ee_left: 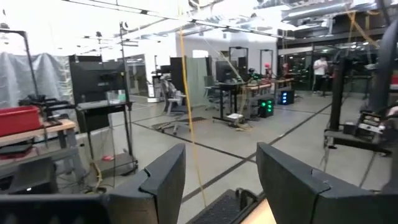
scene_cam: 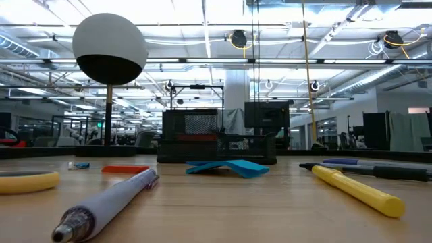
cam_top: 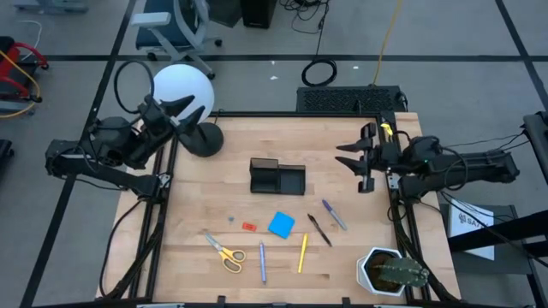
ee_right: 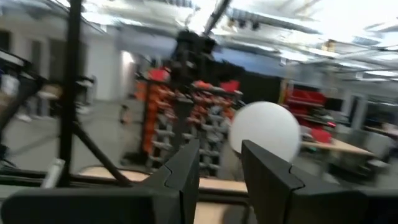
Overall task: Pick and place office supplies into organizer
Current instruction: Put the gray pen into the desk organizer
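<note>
Right gripper [cam_top: 353,162] hangs over the table's right edge, jaws parted and empty; left gripper [cam_top: 184,111] waits the same way at the far left corner beside the lamp [cam_top: 183,90]. Nothing is picked up yet. The organizer [cam_top: 276,177] sits mid-table, with the silver pen [cam_top: 334,215] and black pen [cam_top: 319,230] on the right gripper's side. I'd start there: drop straight down, straddle the barrel across its middle, then close gently so it can't roll

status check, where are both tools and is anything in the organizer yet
Left tool open, parked by white globe lamp. Right tool open, raised at right edge. Black compartment organizer looks empty; supplies all on table. Nothing blocking.
</note>
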You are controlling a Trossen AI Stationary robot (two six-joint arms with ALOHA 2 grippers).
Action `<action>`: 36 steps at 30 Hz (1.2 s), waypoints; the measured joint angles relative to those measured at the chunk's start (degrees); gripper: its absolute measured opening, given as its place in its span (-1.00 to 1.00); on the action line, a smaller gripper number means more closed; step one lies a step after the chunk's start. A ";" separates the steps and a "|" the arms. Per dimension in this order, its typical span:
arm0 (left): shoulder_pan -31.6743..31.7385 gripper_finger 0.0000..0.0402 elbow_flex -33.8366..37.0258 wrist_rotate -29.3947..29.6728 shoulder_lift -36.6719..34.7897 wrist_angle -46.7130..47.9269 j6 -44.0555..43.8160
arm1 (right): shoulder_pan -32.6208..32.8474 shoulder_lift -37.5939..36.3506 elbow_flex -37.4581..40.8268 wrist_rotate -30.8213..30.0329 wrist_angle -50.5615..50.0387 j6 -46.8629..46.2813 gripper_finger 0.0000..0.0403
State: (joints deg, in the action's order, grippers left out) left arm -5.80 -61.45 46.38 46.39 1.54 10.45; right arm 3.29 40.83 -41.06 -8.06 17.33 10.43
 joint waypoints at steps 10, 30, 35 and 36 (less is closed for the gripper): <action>0.00 0.00 0.00 -0.27 0.11 0.01 -0.23 | 7.68 5.41 -5.99 -23.21 -9.16 1.32 -0.46; -0.01 0.00 0.00 -0.32 0.11 -0.02 -0.21 | 15.00 10.10 -8.94 -49.08 -17.75 -2.33 -0.46; -0.01 0.00 0.00 -0.34 0.11 -0.02 -0.32 | 18.28 10.08 -8.92 -54.03 -20.19 -4.65 -0.46; -0.02 0.00 0.00 -0.34 0.11 -0.02 -0.28 | 18.55 10.08 -8.94 -54.30 -20.76 -5.70 -0.46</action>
State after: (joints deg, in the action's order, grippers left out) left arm -5.82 -61.45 46.04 46.50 1.52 10.17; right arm 21.84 50.92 -50.00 -62.36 -3.44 4.73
